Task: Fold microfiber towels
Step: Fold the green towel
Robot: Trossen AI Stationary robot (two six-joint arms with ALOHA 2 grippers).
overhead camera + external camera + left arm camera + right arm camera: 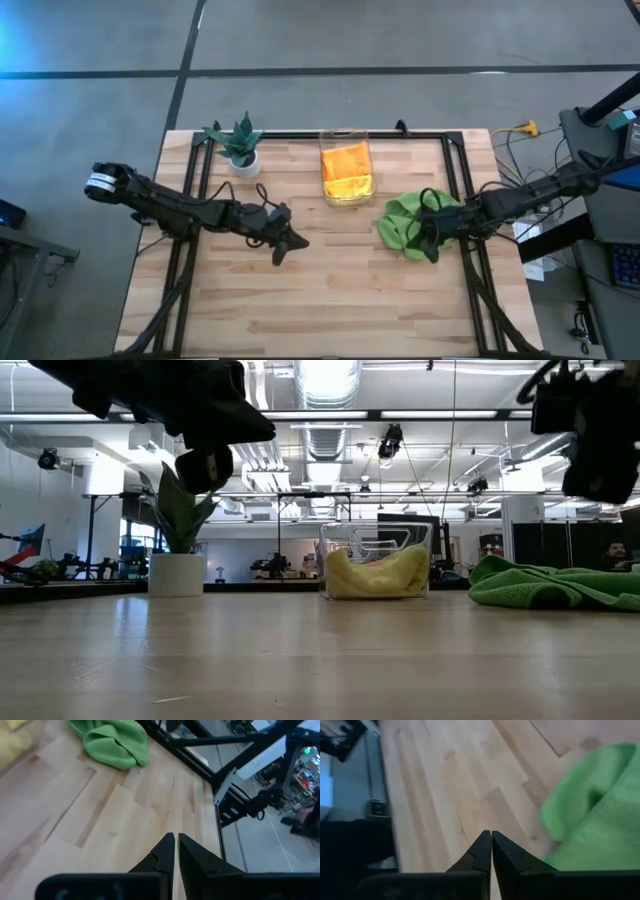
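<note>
A lime green microfiber towel [408,224] lies crumpled in a heap on the wooden table's right side; it also shows in the low view [555,585] and in both wrist views [112,740] [600,810]. An orange towel [345,158] and a yellow towel [350,186] sit inside a clear plastic bin [347,135] at the far middle. My right gripper [491,836] is shut and hangs above the green heap's near edge [430,247], clear of it. My left gripper [175,839] is shut and hovers over bare wood left of centre [292,243].
A small potted plant [240,148] stands at the far left of the table. A black frame [455,160] runs along the table's far, left and right sides. Bare wood [330,300] spreads across the near half of the table.
</note>
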